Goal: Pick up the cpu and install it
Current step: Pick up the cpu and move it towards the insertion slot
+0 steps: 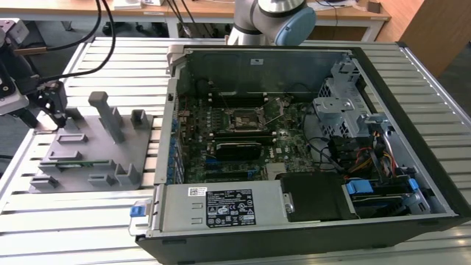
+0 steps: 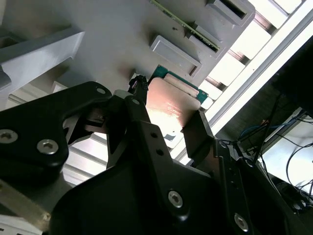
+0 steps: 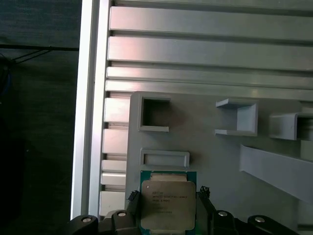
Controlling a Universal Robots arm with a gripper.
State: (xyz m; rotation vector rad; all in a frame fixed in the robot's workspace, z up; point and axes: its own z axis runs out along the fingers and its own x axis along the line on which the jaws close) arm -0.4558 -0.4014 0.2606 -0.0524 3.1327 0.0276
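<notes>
Hanging at the exterior view's far left, above the grey fixture tray (image 1: 88, 149) on the slatted counter (image 1: 81, 221), the black jaws grip two opposite edges of the cpu (image 3: 167, 205), seen close against that tray in both wrist views. The open computer case (image 1: 257, 72) lies rightward.

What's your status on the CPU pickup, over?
Gripper down at the silver-topped square cpu chip, grip unconfirmed. Chip at the grey plastic fixture tray, outside the open black computer case. Nothing blocking it.
</notes>
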